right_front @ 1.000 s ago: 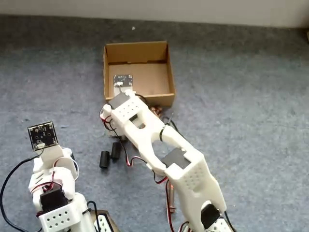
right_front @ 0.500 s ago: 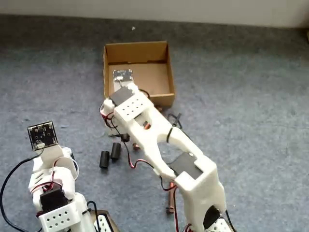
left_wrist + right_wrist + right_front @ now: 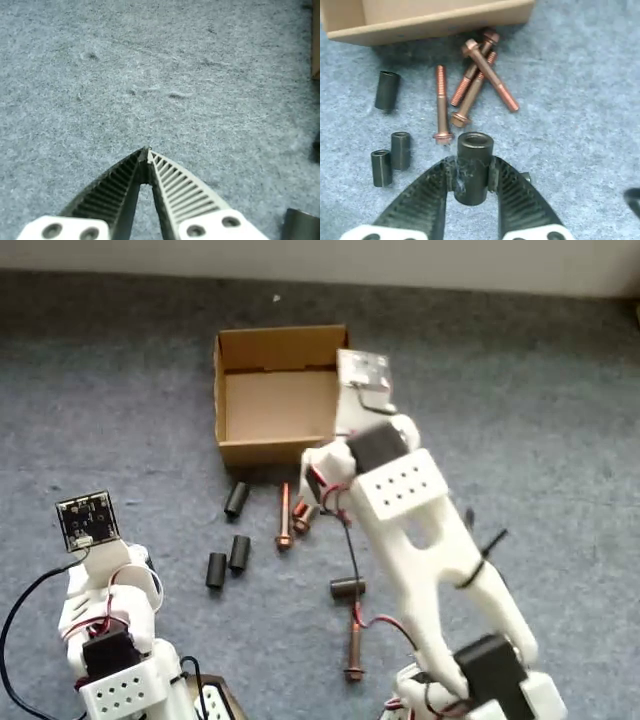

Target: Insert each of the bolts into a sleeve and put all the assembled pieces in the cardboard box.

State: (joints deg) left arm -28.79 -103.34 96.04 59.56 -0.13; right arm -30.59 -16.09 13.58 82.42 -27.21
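My right gripper [image 3: 472,169] is shut on a black sleeve [image 3: 475,144], held upright above the carpet. Beyond it lie several copper bolts [image 3: 489,74], one bolt [image 3: 441,104] apart from the crossed pile. Loose black sleeves rest beside them: one [image 3: 387,90] nearer the cardboard box [image 3: 420,27], a pair [image 3: 400,150] closer in. From above, the right arm [image 3: 400,490] stands by the box's [image 3: 228,350] front right corner, with bolts [image 3: 285,515] and sleeves [image 3: 238,552] on the carpet. My left gripper [image 3: 146,154] is shut on nothing over bare carpet.
Another sleeve [image 3: 347,588] and a single bolt [image 3: 353,645] lie nearer the arm bases. The left arm [image 3: 105,620] sits folded at the lower left. Grey carpet stretches open to the right of the box.
The right arm swung from the box's front left over to its right side, uncovering the bolts and a sleeve in front of the box. The left arm stayed still.
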